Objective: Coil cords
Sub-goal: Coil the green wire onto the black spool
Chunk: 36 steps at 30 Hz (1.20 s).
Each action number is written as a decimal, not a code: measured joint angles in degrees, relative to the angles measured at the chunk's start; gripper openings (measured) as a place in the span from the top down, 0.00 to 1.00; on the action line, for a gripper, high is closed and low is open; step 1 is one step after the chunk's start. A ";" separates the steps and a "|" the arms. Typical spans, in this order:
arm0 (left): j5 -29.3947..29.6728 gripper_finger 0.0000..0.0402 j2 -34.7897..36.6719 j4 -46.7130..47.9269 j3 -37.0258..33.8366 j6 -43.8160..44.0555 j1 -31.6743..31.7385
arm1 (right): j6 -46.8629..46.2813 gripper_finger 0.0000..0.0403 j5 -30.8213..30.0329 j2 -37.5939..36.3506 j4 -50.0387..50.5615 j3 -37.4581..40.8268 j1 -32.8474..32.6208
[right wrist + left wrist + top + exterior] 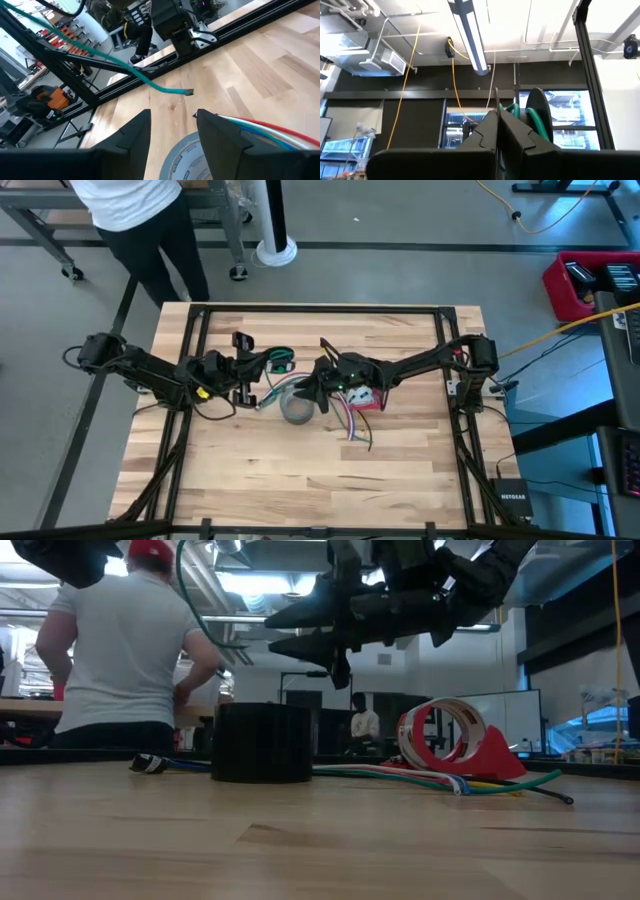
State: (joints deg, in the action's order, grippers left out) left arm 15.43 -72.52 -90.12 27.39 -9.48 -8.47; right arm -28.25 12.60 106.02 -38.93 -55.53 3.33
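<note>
The green cord is partly wound into loops beside my left gripper, which is shut and points upward; in the left wrist view the loops show behind the fingers. A free length of the cord trails off toward the table and ends in a small plug. My right gripper is open and almost level. It hovers just above the grey tape roll, with nothing between its fingers. A bundle of coloured cords lies on the table to the right of the roll. My left gripper is shut on the green cord near its wound loops. The fingers themselves hide the place of contact. The loops are lifted clear of the table, and the free length hangs slack from them.
A red tape dispenser stands on the table by the coloured cords. The tape roll stands flat at mid-table. Black frame rails border the tabletop. A person stands beyond the far edge.
</note>
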 joint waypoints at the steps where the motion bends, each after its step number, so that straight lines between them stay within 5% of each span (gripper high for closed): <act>1: 0.00 1.00 0.01 0.03 0.29 -0.20 0.00 | 0.00 0.59 0.02 0.00 -0.01 0.00 0.00; 36: -3.58 1.00 -7.81 0.16 8.14 -3.92 3.02 | 0.00 0.59 0.07 0.00 0.03 0.00 0.00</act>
State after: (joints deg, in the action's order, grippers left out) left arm 11.85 -80.34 -89.96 35.53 -13.40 -5.45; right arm -28.25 12.67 106.02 -38.89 -55.53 3.33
